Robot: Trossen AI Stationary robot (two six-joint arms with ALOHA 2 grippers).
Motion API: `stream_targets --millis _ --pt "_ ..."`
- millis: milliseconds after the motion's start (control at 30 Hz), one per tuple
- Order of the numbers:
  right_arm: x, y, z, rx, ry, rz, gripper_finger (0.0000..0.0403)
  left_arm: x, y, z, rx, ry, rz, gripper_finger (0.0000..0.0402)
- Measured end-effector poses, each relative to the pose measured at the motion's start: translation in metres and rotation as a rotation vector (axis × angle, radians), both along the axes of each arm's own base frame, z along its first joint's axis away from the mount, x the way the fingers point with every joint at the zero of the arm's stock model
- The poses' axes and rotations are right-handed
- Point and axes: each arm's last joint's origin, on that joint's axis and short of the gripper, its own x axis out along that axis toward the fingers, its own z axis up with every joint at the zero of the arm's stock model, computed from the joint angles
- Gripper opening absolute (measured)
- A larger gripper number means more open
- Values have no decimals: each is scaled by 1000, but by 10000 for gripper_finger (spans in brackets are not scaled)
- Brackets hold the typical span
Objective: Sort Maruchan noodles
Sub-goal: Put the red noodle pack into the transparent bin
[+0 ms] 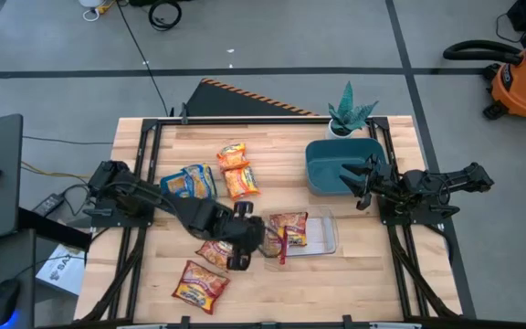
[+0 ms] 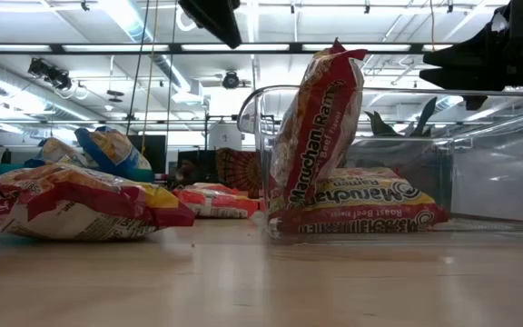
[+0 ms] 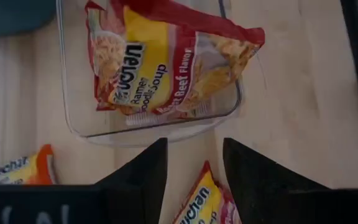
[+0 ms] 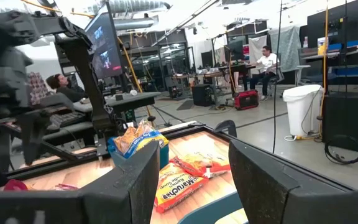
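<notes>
Several Maruchan packets lie on the wooden table. A blue-trimmed pair (image 1: 190, 183) and two orange ones (image 1: 237, 171) sit toward the far side. Red ones (image 1: 201, 285) lie near the front edge. A clear tray (image 1: 325, 239) holds a flat red roast-beef packet (image 3: 166, 68). Another red packet (image 2: 316, 136) stands on edge, leaning against the tray's left wall. My left gripper (image 1: 245, 239) hovers open just left of the tray, above a red packet (image 3: 201, 199). My right gripper (image 1: 354, 178) is open over a blue bin (image 1: 331, 164).
A small potted plant (image 1: 350, 114) stands at the far edge behind the blue bin. Black frame rails (image 1: 144, 155) run along both sides of the table. Bare wood (image 1: 336, 292) shows in front of the tray. People sit in the room beyond (image 4: 266, 62).
</notes>
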Motion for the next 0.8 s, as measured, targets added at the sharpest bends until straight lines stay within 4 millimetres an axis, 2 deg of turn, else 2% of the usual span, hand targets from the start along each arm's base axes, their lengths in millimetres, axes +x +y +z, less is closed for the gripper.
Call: stream_targets --millis 233,300,467,600,700,800 --pt "0 0 0 0 0 0 199 9 -11 9 65 -190 14 162" --pt "0 0 0 0 0 0 199 16 -10 6 61 -209 21 162" --pt "0 0 0 0 -2 0 199 34 -3 -29 115 -112 19 162" --pt "0 0 1 3 -13 0 199 56 5 -59 159 -99 -6 162" --pt "0 0 2 4 -20 0 199 71 10 -73 156 -131 -28 162" --pt "0 0 2 5 -22 0 199 77 17 -82 126 -114 -52 162"
